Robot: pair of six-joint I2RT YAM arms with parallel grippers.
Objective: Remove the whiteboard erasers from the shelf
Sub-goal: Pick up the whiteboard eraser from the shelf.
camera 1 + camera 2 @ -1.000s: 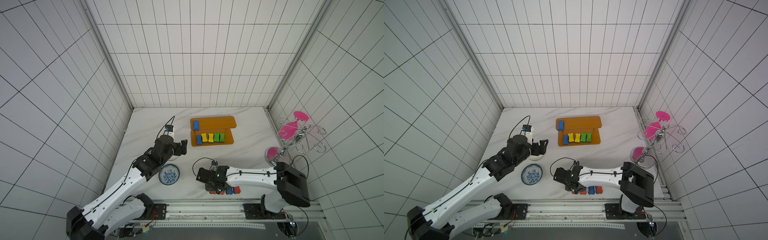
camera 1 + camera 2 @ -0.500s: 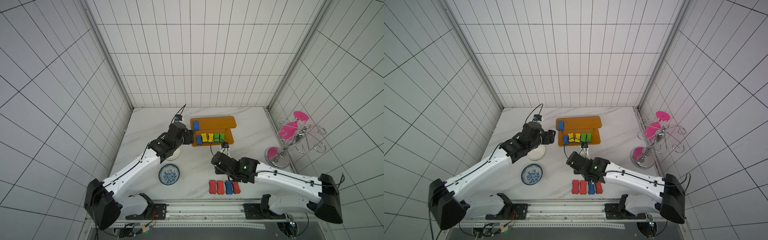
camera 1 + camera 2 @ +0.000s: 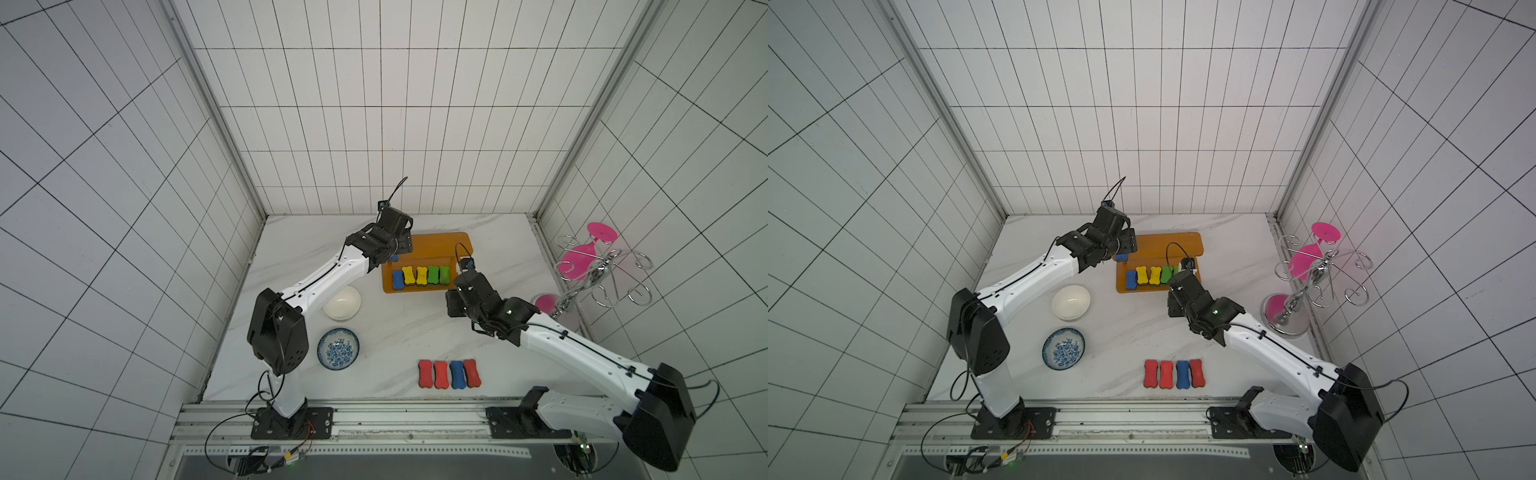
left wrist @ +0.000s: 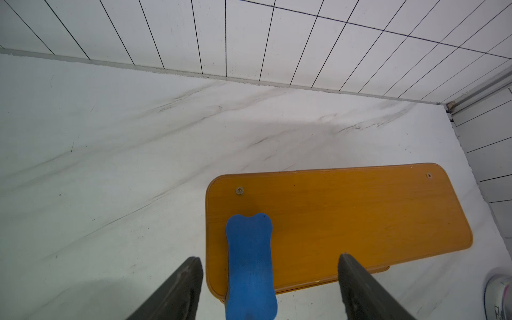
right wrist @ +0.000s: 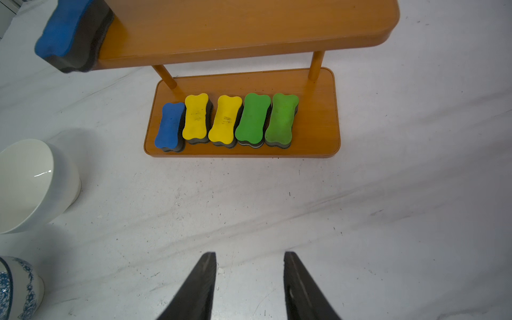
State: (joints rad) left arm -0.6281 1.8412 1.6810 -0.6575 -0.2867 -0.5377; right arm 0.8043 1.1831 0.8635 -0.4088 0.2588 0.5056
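Marble tabletop, tiled white walls: both arms at the orange shelf

White marble tabletop (image 3: 395, 332) fills the floor of a tiled booth, and both arms reach toward its far side.

The left gripper (image 4: 269, 257) hangs over the upper tier of the shelf (image 4: 360, 216). Its fingers (image 4: 177, 288) are spread wide on either side of a blue eraser (image 4: 250, 260), with a clear gap on each side, so nothing is pinched. That eraser lies flat at one end of the upper tier, with its near end overhanging the tier's front edge.

The right gripper (image 5: 249, 253) hangs well above the tabletop, just in front of the lower tier. Its jaws are parted with only bare marble between them. On the lower tier, five erasers (image 5: 225, 119) lie side by side in a touching row: blue, yellow, yellow, green, green.

Well apart from the shelf, near the front rail, four erasers (image 3: 441, 374) lie in a tight row on the marble: red, red, blue, red. On the left arm's side stand a white bowl (image 3: 341, 303) and, nearer the rail, a blue-patterned bowl (image 3: 338, 348). A chrome rack (image 3: 598, 274) holding pink glasses stands by the wall on the right arm's side.
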